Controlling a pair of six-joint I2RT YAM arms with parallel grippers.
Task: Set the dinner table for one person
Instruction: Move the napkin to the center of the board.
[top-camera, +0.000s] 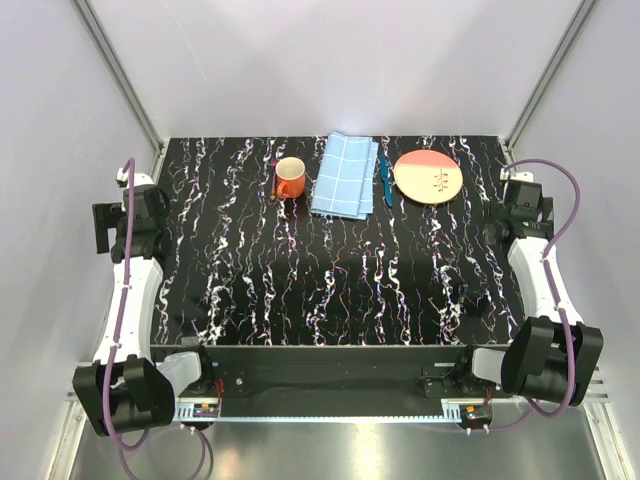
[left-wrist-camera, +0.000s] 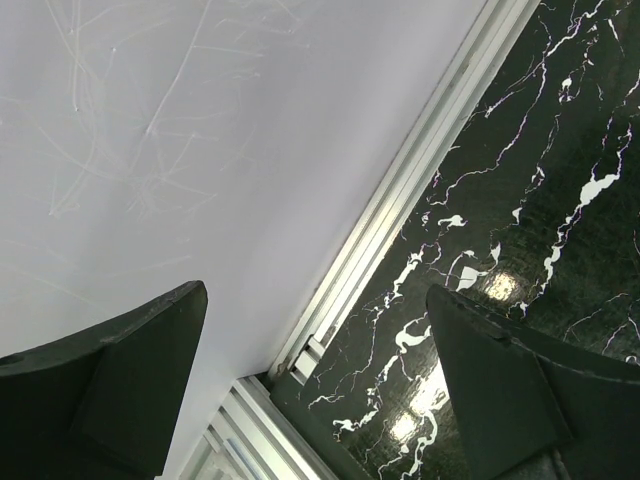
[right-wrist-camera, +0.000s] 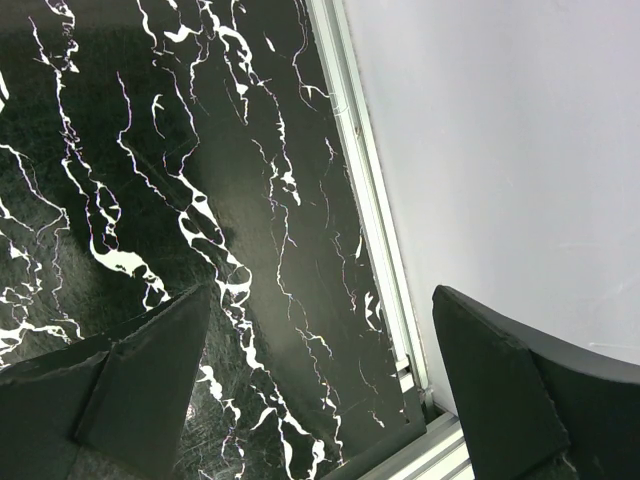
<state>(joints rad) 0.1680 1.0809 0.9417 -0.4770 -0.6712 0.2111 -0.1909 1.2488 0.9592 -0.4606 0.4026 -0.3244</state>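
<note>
The dinner table is a black top with white and purplish streaks. Along its far edge stand an orange mug, a folded light-blue checked cloth, a slim blue utensil and an orange and cream plate. My left gripper is open over the table's left edge, with nothing between its fingers. My right gripper is open over the right edge, also with nothing in it. Both are far from the tableware.
White walls and aluminium frame posts enclose the table on three sides. The left arm and right arm are folded back along the table's sides. A small dark item lies beside the mug; I cannot tell what it is.
</note>
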